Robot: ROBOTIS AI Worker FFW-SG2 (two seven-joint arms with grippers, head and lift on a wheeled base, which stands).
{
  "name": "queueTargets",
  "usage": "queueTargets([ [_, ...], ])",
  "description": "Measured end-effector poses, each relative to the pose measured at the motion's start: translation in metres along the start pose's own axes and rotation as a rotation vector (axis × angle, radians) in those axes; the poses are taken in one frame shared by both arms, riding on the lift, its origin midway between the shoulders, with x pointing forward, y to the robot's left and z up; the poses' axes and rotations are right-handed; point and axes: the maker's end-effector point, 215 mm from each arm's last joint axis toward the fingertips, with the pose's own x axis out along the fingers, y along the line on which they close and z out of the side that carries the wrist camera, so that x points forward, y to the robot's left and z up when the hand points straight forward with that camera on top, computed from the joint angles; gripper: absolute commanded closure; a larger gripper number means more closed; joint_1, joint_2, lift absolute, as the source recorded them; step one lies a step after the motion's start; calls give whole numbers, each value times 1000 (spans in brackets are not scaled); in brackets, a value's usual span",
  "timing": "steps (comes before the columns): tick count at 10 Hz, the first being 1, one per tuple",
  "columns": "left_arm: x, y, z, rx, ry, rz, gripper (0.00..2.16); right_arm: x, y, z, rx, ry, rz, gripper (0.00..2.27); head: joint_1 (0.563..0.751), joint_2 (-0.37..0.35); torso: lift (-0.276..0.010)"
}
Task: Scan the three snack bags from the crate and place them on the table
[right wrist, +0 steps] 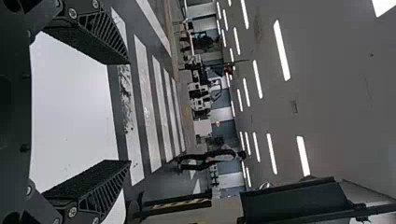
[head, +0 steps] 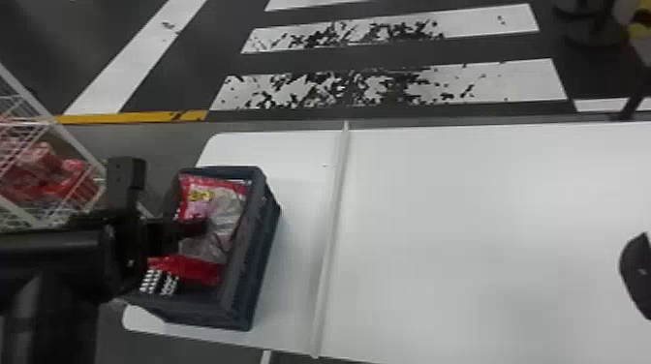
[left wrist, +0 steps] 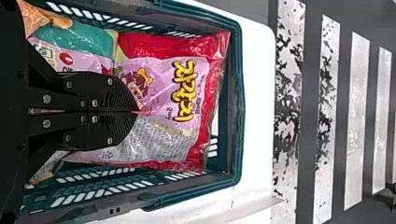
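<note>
Closest to my head camera, the left arm (head: 58, 247) comes in from the left edge, its gripper (head: 196, 227) inside the dark crate (head: 264, 247). From the left wrist I see its flat black fingers (left wrist: 112, 93) pressed together, their tips at the red-and-pink snack bag (left wrist: 187, 140); whether they pinch a fold of it, I cannot tell. That bag lies on top in the crate, and a teal-and-pink bag (left wrist: 77, 37) sits partly under it. I also get an orange piece of packaging (left wrist: 44, 14) at one side but can't say which bag it belongs to.

Over at the right edge I have the right gripper (head: 638, 273), spread wide above the table (head: 465, 218), with nothing between its fingers. The crate stands at the table's left end, left of a raised pale strip (head: 334, 213). Off to the left, a white wire basket (head: 72, 135) holds red packs (head: 41, 169). Farther out, broad white stripes (head: 513, 80) cross the dark floor.
</note>
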Motion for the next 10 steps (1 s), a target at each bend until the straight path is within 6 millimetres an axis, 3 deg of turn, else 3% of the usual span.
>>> queueTargets([
  [3,-8,-3,13,15,-33,14,2047,1,-1,-2,2,5,-2,144,695,219,-62],
  [10,-49,12,18,27,-82,89,2047,1,-1,0,19,0,-7,144,695,246,-62],
])
